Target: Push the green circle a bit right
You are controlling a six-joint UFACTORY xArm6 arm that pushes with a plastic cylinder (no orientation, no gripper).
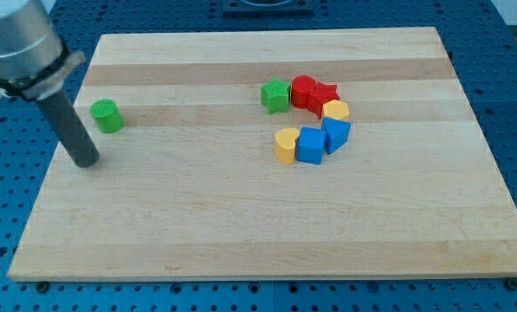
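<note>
The green circle (107, 115) is a small green cylinder standing on the wooden board (241, 234) near the view's left edge. My tip (86, 162) rests on the board just below and slightly left of the green circle, with a small gap between them. The dark rod rises from the tip toward the view's top left, where the grey arm body fills the corner.
A cluster of blocks lies right of centre: a green star (276, 95), a red circle (303, 89), a red star (324, 95), a yellow block (335, 110), a blue triangle-like block (335, 135), a blue cube (310, 146) and a yellow heart (285, 145).
</note>
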